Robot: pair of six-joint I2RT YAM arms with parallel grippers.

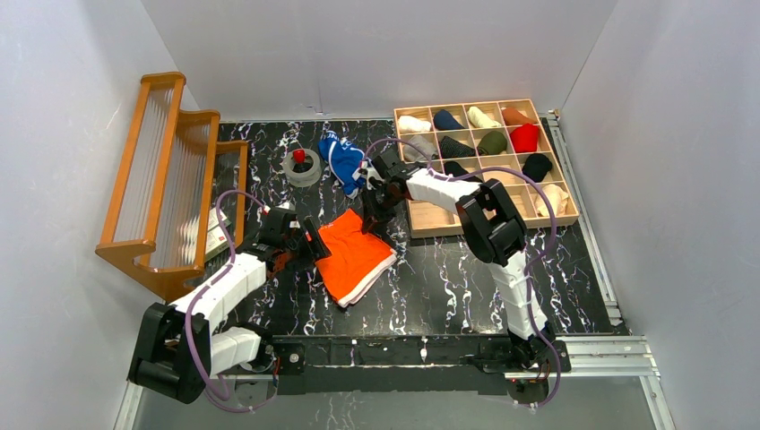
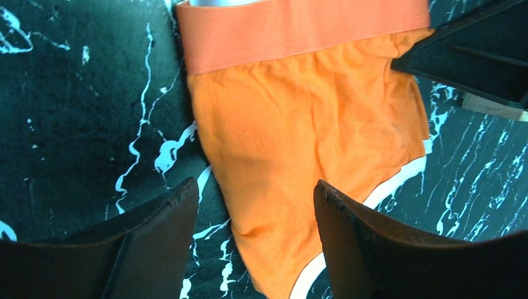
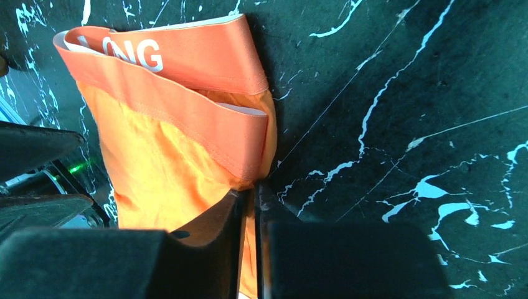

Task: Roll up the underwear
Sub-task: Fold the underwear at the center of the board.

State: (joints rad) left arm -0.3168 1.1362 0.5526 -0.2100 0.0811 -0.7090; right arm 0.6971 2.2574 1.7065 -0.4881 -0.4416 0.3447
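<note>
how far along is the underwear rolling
Early. Nothing looks rolled yet. In hand: the orange underwear lies flat and unrolled, the right gripper is shut on its waistband corner, and the left gripper hangs open over the opposite edge. Left: rolling the orange underwear, then the blue underwear, which sits crumpled farther back.

You're in a robot lab test cell here, not anybody's home. Plain white walls (image 1: 376,54) box in a black marble-look worktop (image 1: 448,278). Two robot arms (image 1: 224,287) are bolted to a metal rail (image 1: 412,351) along its near edge, with purple cables (image 1: 219,219) looping off them. The props look staged too: a wooden rack (image 1: 166,170) on the left and a divided wooden tray (image 1: 448,231) of rolled socks (image 1: 525,137) at the back.
</note>
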